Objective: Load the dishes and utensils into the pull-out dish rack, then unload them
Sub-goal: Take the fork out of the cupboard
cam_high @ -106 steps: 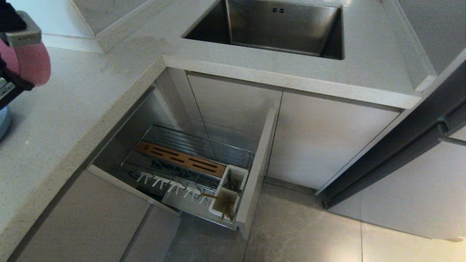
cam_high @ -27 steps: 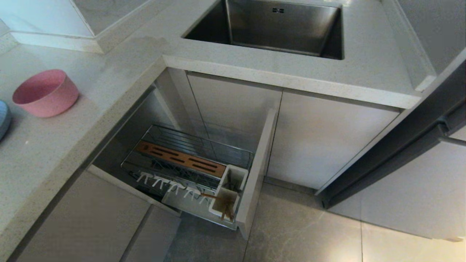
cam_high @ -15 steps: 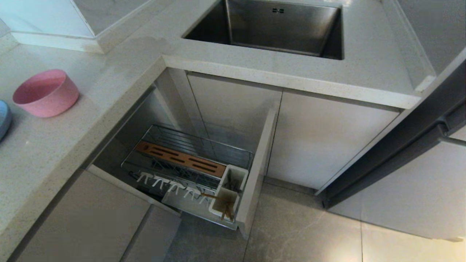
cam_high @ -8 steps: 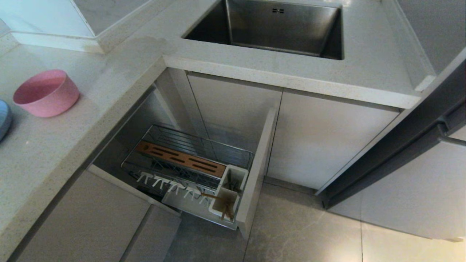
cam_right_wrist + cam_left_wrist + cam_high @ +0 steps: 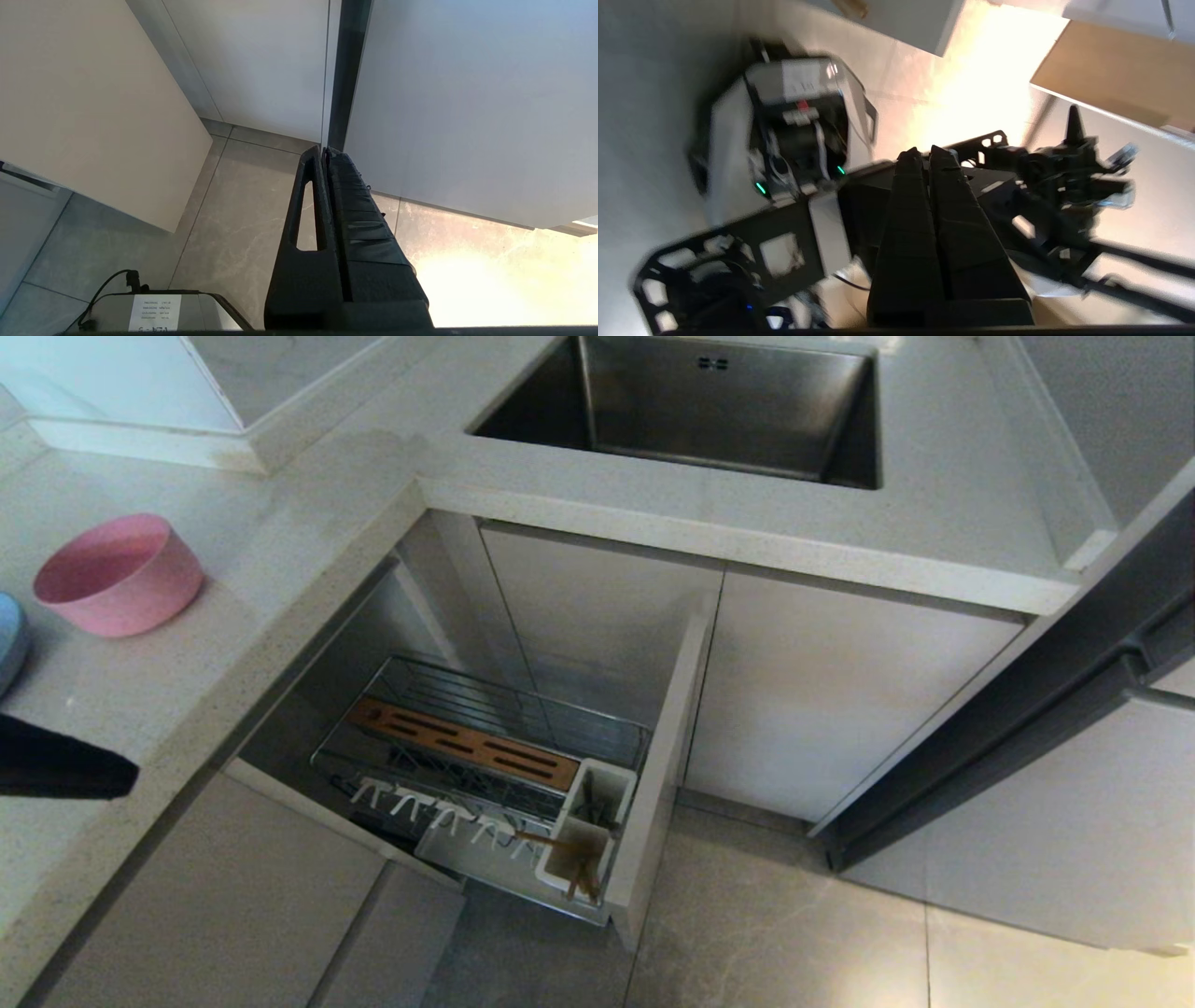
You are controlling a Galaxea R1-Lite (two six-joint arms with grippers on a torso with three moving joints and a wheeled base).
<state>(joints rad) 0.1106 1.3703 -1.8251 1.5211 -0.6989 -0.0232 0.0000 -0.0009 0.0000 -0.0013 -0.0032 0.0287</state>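
The pink bowl (image 5: 117, 574) stands upright on the counter at the left, and an edge of the pale-blue plate (image 5: 7, 639) shows beside it. Below the counter the pull-out dish rack (image 5: 439, 705) is drawn out. Light-wood chopsticks (image 5: 571, 861) lean in its near white cup. A dark part of my left arm (image 5: 56, 770) pokes in at the left edge, over the counter front. My left gripper (image 5: 924, 151) is shut on nothing and points toward my own base. My right gripper (image 5: 323, 149) hangs shut and empty above the floor.
The steel sink (image 5: 728, 411) is set in the counter at the back. The rack's beige front panel (image 5: 658, 775) juts out over the grey floor tiles (image 5: 794, 933). Closed cabinet fronts (image 5: 831, 700) stand to the right. My base (image 5: 794, 135) lies below the left gripper.
The pink bowl, held above the counter in the earliest frame, now stands on it. In the last half second a dark part of my left arm has come in at the left edge.
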